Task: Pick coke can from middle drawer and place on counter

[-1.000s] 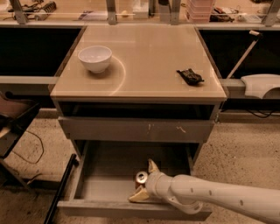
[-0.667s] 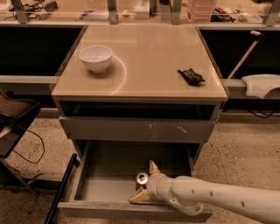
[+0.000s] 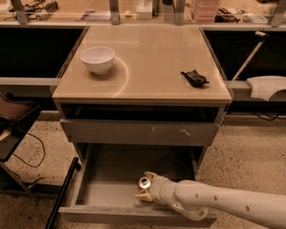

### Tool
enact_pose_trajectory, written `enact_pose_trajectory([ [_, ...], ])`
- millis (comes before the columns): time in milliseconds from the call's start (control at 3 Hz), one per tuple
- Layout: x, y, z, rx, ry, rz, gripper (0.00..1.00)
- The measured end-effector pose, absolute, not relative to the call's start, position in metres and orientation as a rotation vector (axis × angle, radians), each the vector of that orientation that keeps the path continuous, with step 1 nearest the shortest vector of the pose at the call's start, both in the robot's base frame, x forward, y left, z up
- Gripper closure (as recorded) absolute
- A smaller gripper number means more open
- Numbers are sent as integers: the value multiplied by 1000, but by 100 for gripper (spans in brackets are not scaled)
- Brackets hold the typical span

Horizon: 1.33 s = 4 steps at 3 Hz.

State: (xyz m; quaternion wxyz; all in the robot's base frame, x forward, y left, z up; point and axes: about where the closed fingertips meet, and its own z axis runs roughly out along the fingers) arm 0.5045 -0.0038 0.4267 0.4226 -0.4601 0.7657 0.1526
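Observation:
The coke can (image 3: pixel 144 181) stands upright in the open middle drawer (image 3: pixel 111 190), near its front centre; only its silver top shows, and its red side is mostly hidden. My gripper (image 3: pixel 145 187), on a white arm coming in from the lower right, is down inside the drawer right at the can. The can rests on the drawer floor. The glossy tan counter (image 3: pixel 152 53) lies above, on top of the cabinet.
A white bowl (image 3: pixel 97 59) sits at the counter's left and a small black object (image 3: pixel 193 78) at its right. A closed scratched drawer front (image 3: pixel 138 133) overhangs the open drawer. A cluttered ledge (image 3: pixel 134 13) runs behind. A dark chair (image 3: pixel 13 129) stands at the left.

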Motion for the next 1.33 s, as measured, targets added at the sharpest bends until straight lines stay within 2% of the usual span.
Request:
enact_pose_trajectory([
  [667, 500, -12, 437, -1111, 1898, 368, 89],
  [1000, 475, -15, 490, -1120, 1790, 347, 100],
  [1333, 432, -1, 577, -1171, 1661, 374, 100],
])
